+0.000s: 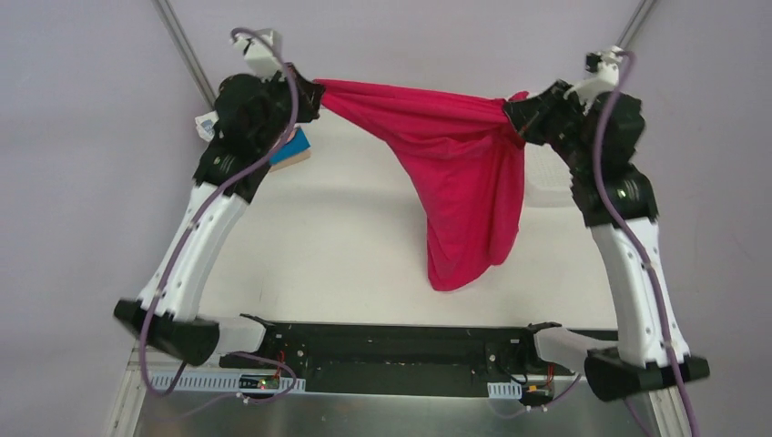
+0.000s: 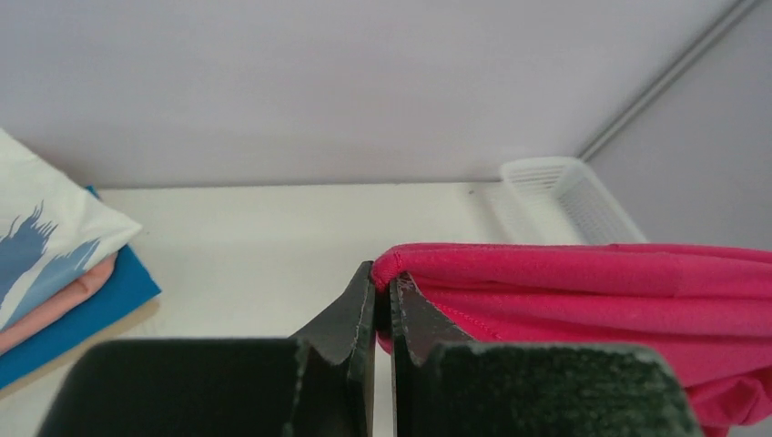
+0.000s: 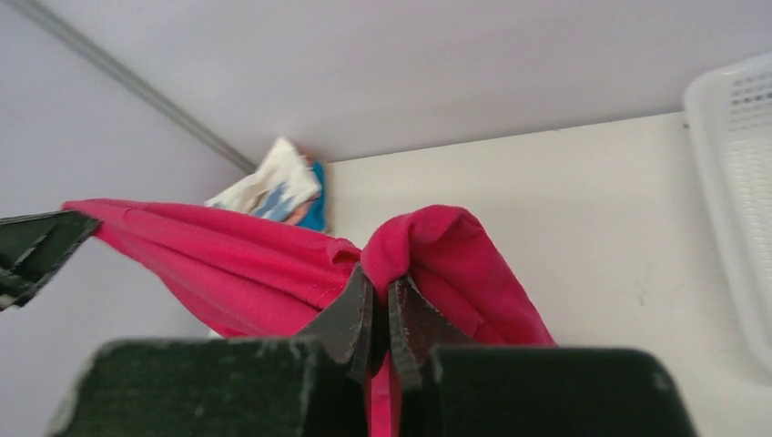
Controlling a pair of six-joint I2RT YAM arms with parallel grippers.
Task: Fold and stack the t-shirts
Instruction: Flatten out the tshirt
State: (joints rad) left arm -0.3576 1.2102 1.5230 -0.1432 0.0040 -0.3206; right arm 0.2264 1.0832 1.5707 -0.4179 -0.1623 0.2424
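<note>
The crimson-pink t-shirt [image 1: 464, 182] hangs unfolded in the air. Its top edge is stretched from 11 to 1 o'clock, and its bunched body sags toward 4 o'clock. At 10 o'clock lies a folded stack: the white blue-streaked t-shirt [image 2: 45, 246] on top, the salmon t-shirt [image 2: 64, 299] under it, and the blue t-shirt [image 2: 105, 305] below.
</note>
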